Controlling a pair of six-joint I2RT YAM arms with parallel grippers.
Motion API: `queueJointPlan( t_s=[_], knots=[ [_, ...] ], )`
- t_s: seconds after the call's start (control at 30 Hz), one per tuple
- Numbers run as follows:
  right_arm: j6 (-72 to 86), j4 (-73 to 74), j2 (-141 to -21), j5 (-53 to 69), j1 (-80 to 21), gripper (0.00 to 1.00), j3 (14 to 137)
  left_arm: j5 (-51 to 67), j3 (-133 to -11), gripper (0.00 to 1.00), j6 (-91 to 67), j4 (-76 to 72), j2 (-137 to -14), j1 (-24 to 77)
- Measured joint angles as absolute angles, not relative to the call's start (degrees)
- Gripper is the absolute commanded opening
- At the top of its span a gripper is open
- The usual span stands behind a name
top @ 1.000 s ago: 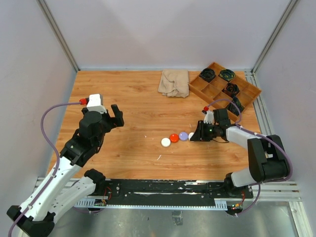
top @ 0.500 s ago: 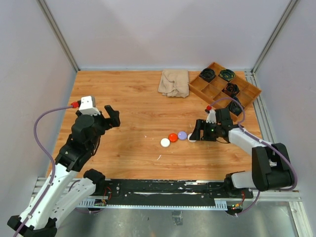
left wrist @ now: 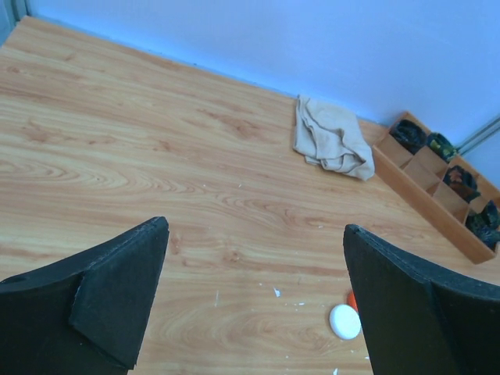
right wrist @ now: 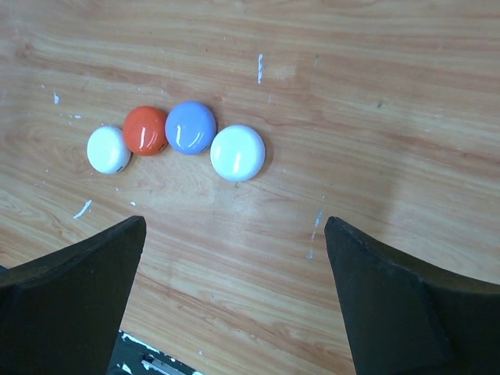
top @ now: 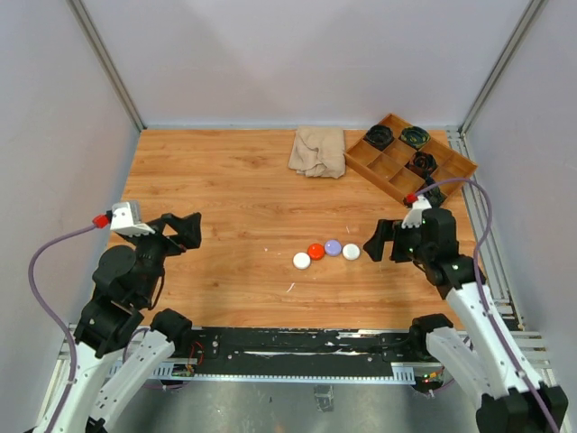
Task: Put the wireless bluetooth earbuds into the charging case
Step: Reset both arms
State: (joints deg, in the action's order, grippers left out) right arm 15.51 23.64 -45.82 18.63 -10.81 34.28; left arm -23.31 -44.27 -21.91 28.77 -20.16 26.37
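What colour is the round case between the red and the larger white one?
The round case is pale purple; right wrist view shows it best.

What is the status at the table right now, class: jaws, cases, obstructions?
Both arms' jaws open, empty. Four round cases closed, in a row between arms; no earbuds seen. Cloth, tray far back, nothing blocking.

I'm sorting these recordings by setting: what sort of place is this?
Probably a lab robot test cell: a wooden tabletop walled by plain white panels, with a left arm and right arm on a metal rail.
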Motion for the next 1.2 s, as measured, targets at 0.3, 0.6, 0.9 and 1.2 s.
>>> queueJointPlan(
  t_s=[0.3, 0.6, 0.9, 1.2],
  knots=[
    [16.6, 28.5, -22.6, 8.8, -10.8, 0.99, 33.7, -23.9, -41.1, 0.99, -23.1, 29.3, -10.9, 26.4],
    [17.9, 28.9, -11.6, 3.4, -10.8, 0.99, 31.1, -23.9, -36.2, 0.99, -25.2, 30.3, -6.4, 26.4],
    [18.0, 29.0, -10.0, 2.3, -10.8, 0.99, 31.1, -23.5, -35.9, 0.99, -25.6, 30.2, -6.2, 26.4],
    [18.0, 29.0, -9.9, 1.5, -10.8, 0.99, 31.1, -23.0, -35.7, 0.99, -25.5, 30.2, -6.2, 26.4]
  ],
)
